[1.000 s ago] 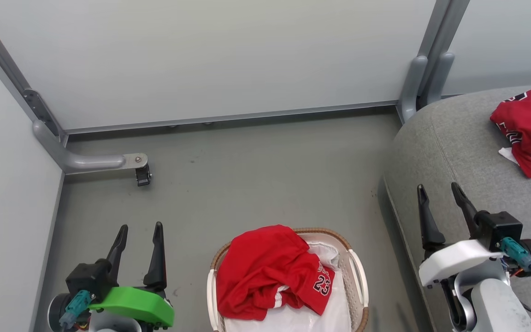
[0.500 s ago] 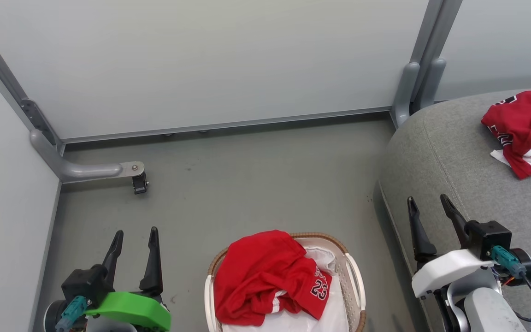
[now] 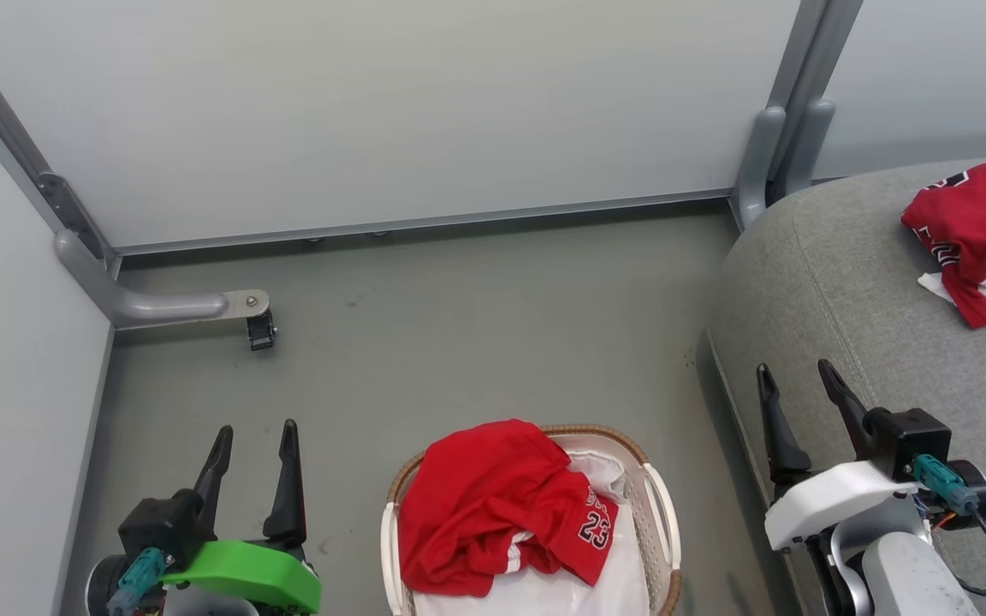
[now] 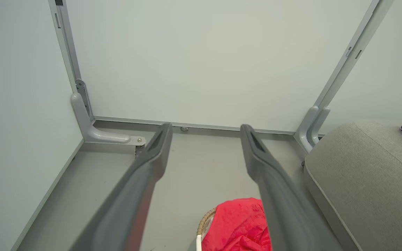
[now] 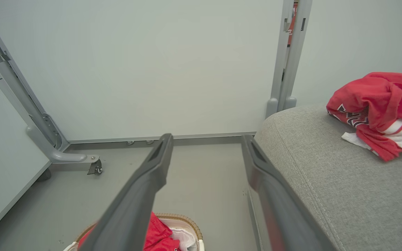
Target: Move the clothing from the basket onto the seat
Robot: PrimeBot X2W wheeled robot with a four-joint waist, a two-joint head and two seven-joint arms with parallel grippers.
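One jersey [image 3: 972,214] on the seat [image 3: 827,282], both jaws apart, empty: I should next grasp the second jersey [image 3: 484,496] in the basket [image 3: 660,505].

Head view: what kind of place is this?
Probably a test booth staged as a living room: pale partition walls with a wheeled foot, a grey seat, a laundry basket on the floor.

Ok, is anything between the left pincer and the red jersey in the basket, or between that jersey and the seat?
Nothing visible does. The open left pincer has only bare floor between it and the red jersey heaped in the basket. The seat is bare nearby; a second jersey lies farther along.
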